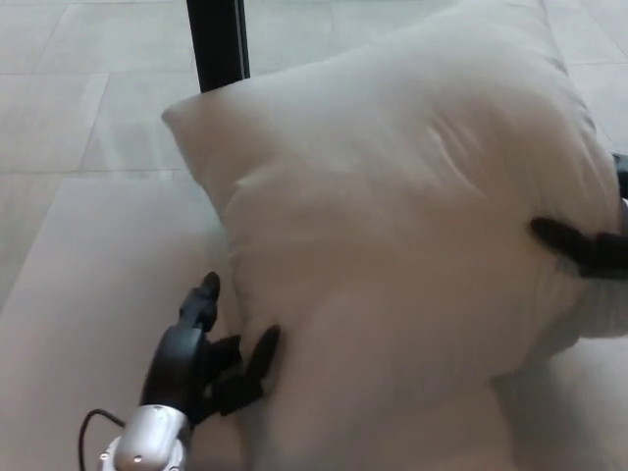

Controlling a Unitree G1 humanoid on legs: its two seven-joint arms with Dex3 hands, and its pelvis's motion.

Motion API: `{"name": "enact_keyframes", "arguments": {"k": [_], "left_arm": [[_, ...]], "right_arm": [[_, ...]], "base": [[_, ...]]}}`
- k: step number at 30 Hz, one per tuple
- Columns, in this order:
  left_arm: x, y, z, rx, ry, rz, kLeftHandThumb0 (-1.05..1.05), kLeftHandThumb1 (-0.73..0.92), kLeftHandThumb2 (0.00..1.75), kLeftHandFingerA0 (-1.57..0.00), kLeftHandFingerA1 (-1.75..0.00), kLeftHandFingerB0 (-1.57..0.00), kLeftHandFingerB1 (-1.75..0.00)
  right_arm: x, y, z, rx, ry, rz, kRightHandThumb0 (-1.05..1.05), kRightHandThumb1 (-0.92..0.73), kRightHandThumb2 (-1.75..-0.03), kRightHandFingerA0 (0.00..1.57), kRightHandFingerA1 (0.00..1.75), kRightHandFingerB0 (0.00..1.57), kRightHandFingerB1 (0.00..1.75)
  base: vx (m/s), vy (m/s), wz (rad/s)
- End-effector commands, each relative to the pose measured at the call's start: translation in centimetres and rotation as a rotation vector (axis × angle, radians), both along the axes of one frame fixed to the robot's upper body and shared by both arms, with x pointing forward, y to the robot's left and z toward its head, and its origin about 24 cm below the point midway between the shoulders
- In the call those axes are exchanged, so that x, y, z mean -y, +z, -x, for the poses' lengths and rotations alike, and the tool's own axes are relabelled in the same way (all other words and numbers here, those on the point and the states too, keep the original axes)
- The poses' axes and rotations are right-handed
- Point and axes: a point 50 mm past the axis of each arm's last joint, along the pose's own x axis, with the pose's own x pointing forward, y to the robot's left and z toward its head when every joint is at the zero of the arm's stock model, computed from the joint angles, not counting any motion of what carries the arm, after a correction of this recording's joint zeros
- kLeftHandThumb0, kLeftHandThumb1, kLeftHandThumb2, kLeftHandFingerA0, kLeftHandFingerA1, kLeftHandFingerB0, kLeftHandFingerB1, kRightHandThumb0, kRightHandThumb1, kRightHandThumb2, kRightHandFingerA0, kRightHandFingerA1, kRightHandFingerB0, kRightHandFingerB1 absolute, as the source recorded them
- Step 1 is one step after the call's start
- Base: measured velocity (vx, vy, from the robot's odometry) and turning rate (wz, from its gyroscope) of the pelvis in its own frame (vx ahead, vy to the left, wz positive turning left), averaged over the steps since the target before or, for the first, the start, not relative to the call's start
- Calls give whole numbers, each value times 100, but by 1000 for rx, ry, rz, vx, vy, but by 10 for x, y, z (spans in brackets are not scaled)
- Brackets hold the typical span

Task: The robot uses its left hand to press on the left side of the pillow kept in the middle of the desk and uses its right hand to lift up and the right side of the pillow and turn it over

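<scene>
The big white pillow (pixel 402 245) stands raised and tilted on the pale desk (pixel 88 294), filling the middle and right of the head view. My left hand (pixel 211 353) is at its lower left edge with fingers apart, two fingertips touching the fabric and holding nothing. At the right border only the black fingers (pixel 579 247) of my right hand (pixel 589 250) show, curled over the pillow's right side and gripping it. The rest of that hand and arm are out of frame or behind the pillow.
A black post (pixel 218 44) stands behind the desk at the top left. Grey floor tiles (pixel 88 88) lie beyond the desk's far edge. A black cable (pixel 98 422) loops by my left wrist.
</scene>
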Motion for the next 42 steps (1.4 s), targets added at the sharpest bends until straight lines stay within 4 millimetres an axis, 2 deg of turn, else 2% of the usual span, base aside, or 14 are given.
{"name": "enact_keyframes", "arguments": {"k": [1,8,9,12,16,17,18,22,25,26,27,29,36,42], "left_arm": [[-67,-17,29,-261,-106,109,-80,51,83,-20,-59,0,0],[-92,21,6,-162,-72,14,-84,46,89,-24,-59,0,-11],[-94,21,6,-164,-62,18,-78,55,57,-31,-57,0,-19],[-105,26,9,-173,-38,16,-89,48,87,-24,-59,0,-5],[-134,39,14,-130,7,14,-78,45,87,-20,-59,0,-16],[-143,44,17,-116,29,1,-79,59,58,-27,-54,0,-14],[-151,47,19,-88,69,18,-78,59,58,-29,-55,0,-17],[-195,61,34,-13,162,41,-83,59,59,-25,-60,0,-20],[-227,72,50,-9,256,42,-92,47,88,-23,-63,0,-31],[-236,76,55,2,284,36,-89,54,59,-32,-73,0,-78],[-255,82,70,13,340,4,-103,51,56,-49,-83,-19,-96],[-263,84,77,16,385,38,-102,38,80,-57,-80,-28,-92],[-312,73,142,-7,706,91,-82,14,56,-76,-112,-64,-170],[-322,24,198,-100,876,110,-27,-19,59,-69,-143,-85,-163]], "right_arm": [[41,-32,43,-121,123,-245,-68,-43,-82,51,60,28,44],[49,-40,55,-130,99,-235,-67,-54,-57,49,50,34,32],[50,-39,56,-128,102,-233,-67,-56,-58,45,51,34,32],[56,-38,62,-130,101,-214,-70,-60,-59,42,50,29,31],[90,-28,79,-80,11,-249,-85,-59,-99,7,49,10,26],[97,-25,84,-63,-9,-262,-89,-73,-64,9,37,5,22],[107,-22,89,-42,-36,-264,-95,-65,-105,5,34,10,13],[147,-15,113,54,-189,-347,-105,-75,-123,4,33,6,8],[176,-10,133,142,-295,-418,-105,-65,-118,1,46,4,28],[185,-6,140,170,-345,-426,-105,-63,-114,4,56,3,39],[203,2,155,229,-422,-406,-43,-25,-100,1,54,2,55],[211,6,163,250,-461,-402,-105,-66,-113,6,61,3,55],[258,8,230,399,-742,-456,-105,-64,-113,3,59,3,53],[274,-38,281,443,-1206,-497,-105,-70,-120,7,76,3,48]], "base": [[0,0,0],[0,0,0],[0,0,0],[0,0,0],[0,0,0],[0,0,0],[0,0,0],[0,0,0],[0,0,0],[0,0,0],[0,0,0],[0,0,0],[0,0,0],[0,0,0]]}}
